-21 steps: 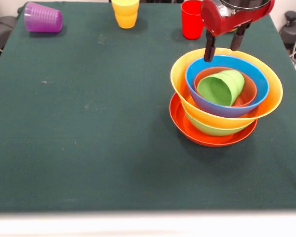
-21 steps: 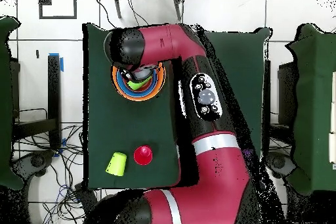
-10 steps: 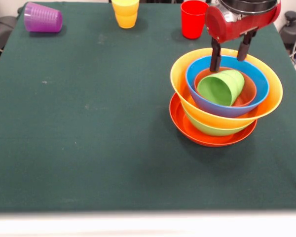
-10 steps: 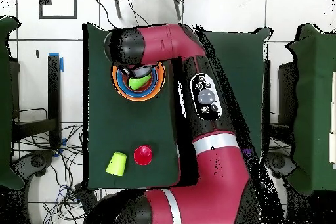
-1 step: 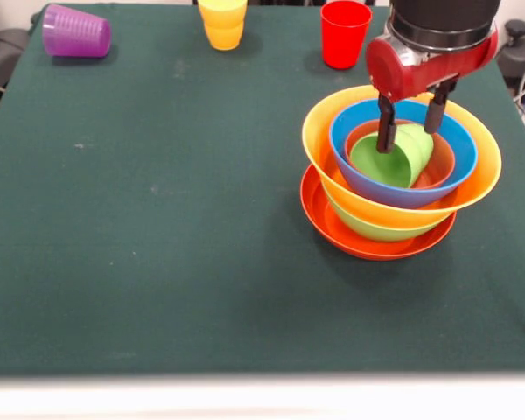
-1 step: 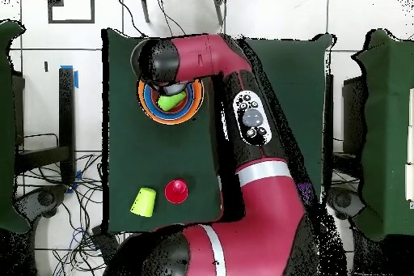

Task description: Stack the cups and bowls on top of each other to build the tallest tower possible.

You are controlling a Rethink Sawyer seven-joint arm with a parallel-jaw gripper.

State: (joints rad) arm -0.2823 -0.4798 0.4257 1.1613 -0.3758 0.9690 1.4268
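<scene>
The tower is a nest of bowls: a wide red-orange bowl at the bottom, then a green one, a large orange-yellow one, a blue one and a small orange one. A light green cup lies on its side in the small orange bowl, mouth toward the camera. My gripper is open, just above the bowls, with one finger over that cup's mouth and the other by its closed end. From overhead, the arm covers part of the bowls and the green cup shows inside.
A purple cup lies on its side at the far left corner. A yellow cup and a red cup stand at the far edge. From overhead, a second light green cup sits beside the red cup.
The gripper has come down and toward the camera, from above the bowls' far rim to just above the green cup. The cups and bowls have not moved.
</scene>
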